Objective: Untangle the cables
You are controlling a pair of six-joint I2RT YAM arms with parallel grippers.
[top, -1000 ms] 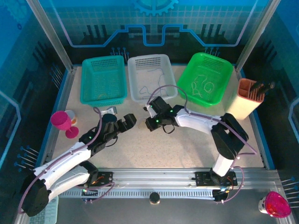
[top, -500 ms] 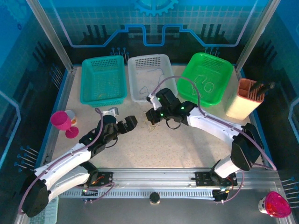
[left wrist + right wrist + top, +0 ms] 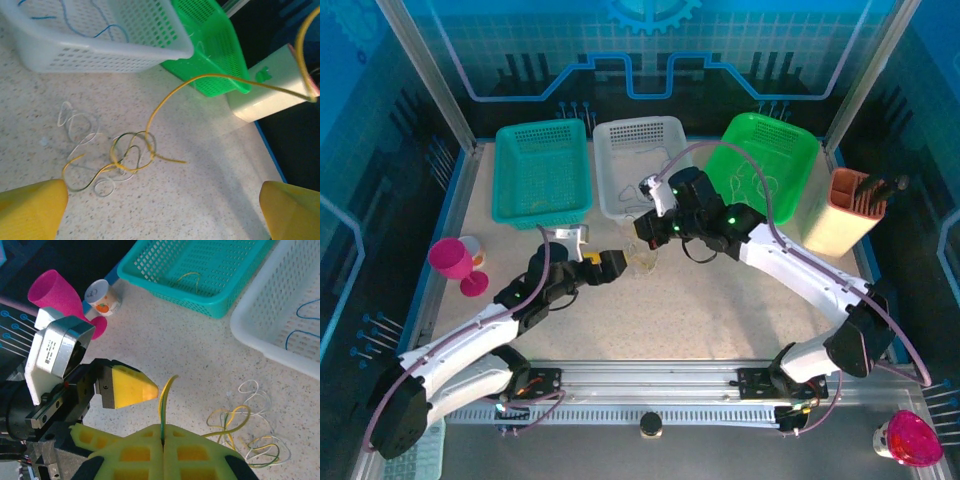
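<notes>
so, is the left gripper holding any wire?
No, the left gripper is wide open, with the wire tangle lying ahead of it.
</notes>
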